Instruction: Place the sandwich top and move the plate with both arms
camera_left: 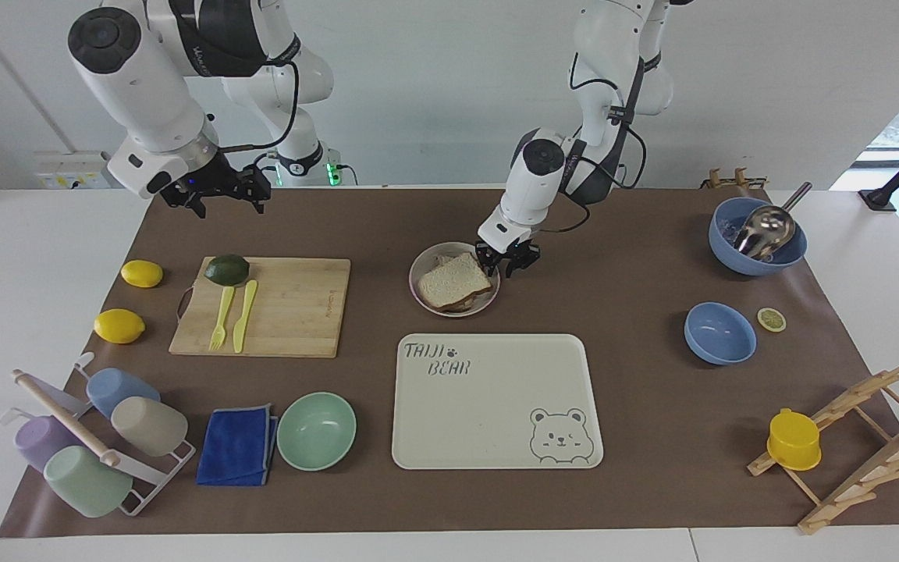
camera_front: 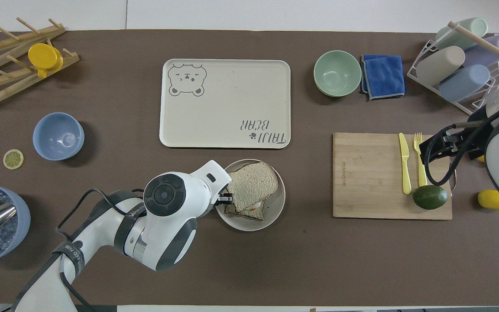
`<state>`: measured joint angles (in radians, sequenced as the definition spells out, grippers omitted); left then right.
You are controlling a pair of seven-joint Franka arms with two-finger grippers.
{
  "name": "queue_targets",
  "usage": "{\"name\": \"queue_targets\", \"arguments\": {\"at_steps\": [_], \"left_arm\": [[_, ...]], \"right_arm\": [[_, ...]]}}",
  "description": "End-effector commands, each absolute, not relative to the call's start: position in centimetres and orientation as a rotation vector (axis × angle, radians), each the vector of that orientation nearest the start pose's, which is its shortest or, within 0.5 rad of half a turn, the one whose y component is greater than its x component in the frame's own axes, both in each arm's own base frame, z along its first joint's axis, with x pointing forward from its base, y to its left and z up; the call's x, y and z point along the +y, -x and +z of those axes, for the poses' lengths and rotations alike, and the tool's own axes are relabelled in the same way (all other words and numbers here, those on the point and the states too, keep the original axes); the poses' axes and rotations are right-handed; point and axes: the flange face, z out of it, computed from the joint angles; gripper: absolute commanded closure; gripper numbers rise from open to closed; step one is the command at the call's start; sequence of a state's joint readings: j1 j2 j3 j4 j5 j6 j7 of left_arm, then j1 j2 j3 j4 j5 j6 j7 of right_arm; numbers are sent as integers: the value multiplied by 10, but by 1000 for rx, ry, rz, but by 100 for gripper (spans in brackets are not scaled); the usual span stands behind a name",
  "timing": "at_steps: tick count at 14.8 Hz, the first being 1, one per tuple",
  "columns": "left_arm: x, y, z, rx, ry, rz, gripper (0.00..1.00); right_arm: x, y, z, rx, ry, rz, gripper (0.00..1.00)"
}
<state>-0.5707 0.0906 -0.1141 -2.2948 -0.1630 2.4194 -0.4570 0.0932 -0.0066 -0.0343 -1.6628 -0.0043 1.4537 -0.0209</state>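
Observation:
The sandwich top (camera_left: 453, 282) is a pale speckled slice with brown crust. It lies on a lower slice on the small round beige plate (camera_left: 416, 286), and it also shows in the overhead view (camera_front: 249, 185) on the plate (camera_front: 275, 209). My left gripper (camera_left: 508, 265) is low at the plate's rim on the side toward the left arm's end, open. One fingertip (camera_front: 227, 199) shows over the rim. My right gripper (camera_left: 223, 201) is open and empty, raised over the table edge by the cutting board.
The cream bear tray (camera_left: 496, 406) lies just farther from the robots than the plate. A cutting board (camera_left: 293, 312) with an avocado (camera_left: 227, 269), fork and knife lies toward the right arm's end. A mint-green bowl (camera_left: 316, 430), blue bowls and lemons lie around.

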Motion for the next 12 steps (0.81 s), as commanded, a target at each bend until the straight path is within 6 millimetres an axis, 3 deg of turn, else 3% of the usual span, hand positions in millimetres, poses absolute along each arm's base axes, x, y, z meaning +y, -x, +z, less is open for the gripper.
{"name": "queue_targets", "arguments": {"at_steps": [1, 3, 7, 10, 12], "left_arm": [[-333, -406, 309, 191, 3267, 47, 66], [-333, -406, 305, 189, 3266, 49, 75], [-334, -407, 306, 187, 3269, 45, 97], [-331, -408, 305, 180, 3267, 51, 100], [-330, -411, 308, 169, 3270, 50, 100]], "right_arm": [[34, -531, 578, -116, 3149, 268, 0], [24, -532, 578, -79, 3166, 266, 0], [23, -526, 578, -65, 3147, 319, 0], [20, -534, 581, -71, 3152, 242, 0], [0, -537, 580, -25, 3149, 225, 0]]}}
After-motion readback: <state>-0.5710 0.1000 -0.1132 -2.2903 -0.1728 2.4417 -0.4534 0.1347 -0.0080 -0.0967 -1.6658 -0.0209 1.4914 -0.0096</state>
